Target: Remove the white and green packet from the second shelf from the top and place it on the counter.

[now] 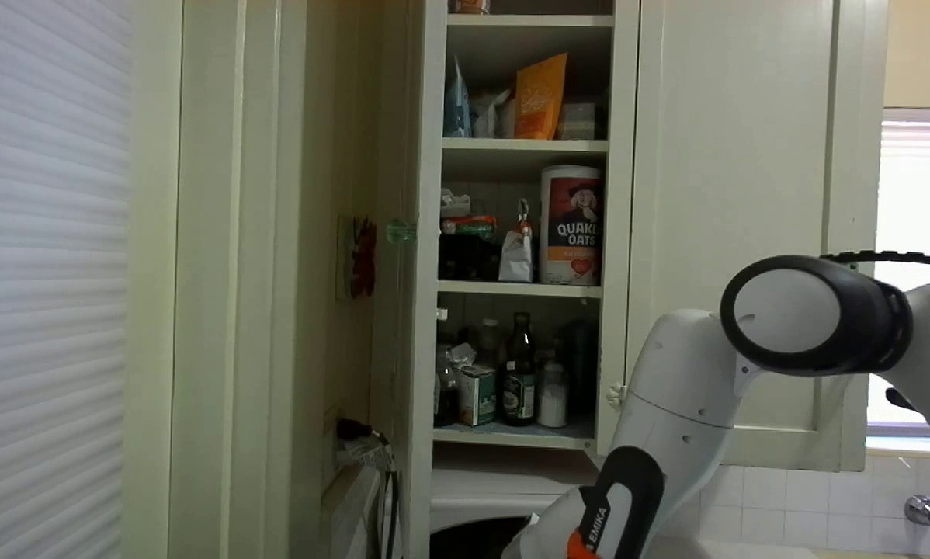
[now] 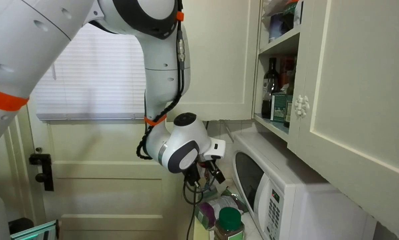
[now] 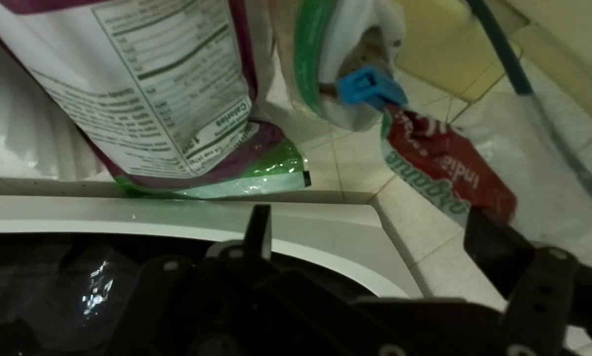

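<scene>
The white and green packet (image 1: 487, 118) is up in the cupboard (image 1: 621, 171), a pale pouch resting on the second shelf from the top (image 1: 523, 145), its green too faint to make out at this size. A blue pouch (image 1: 457, 110) stands just beside it at nine o'clock and an orange pouch (image 1: 540, 97) at two o'clock; the oats tub (image 1: 571, 225) is at five o'clock, on the next shelf down. In an exterior view the arm (image 1: 667, 411) slants toward seven o'clock and leaves by the bottom edge, with the packet high above that point, near twelve o'clock. The claw (image 3: 370, 225) is well apart from the packet and far lower: in an exterior view it hangs below the cupboard's bottom board (image 2: 271, 127), which lies at two o'clock from it, with the microwave (image 2: 326, 203) at three o'clock and a green-lidded jar (image 2: 230, 220) at five o'clock. In the wrist view the claw's two fingers (image 3: 259, 220) stand wide apart. From the gap between them, a purple and white bag (image 3: 152, 84) lies at ten o'clock, a blue clip (image 3: 370, 88) at twelve o'clock and a red pouch (image 3: 449, 165) at two o'clock, the clip just beside the pouch's upper end, over the tiled surface (image 3: 449, 269). One finger hides part of the red pouch's near end; whether they touch, I cannot tell.
</scene>
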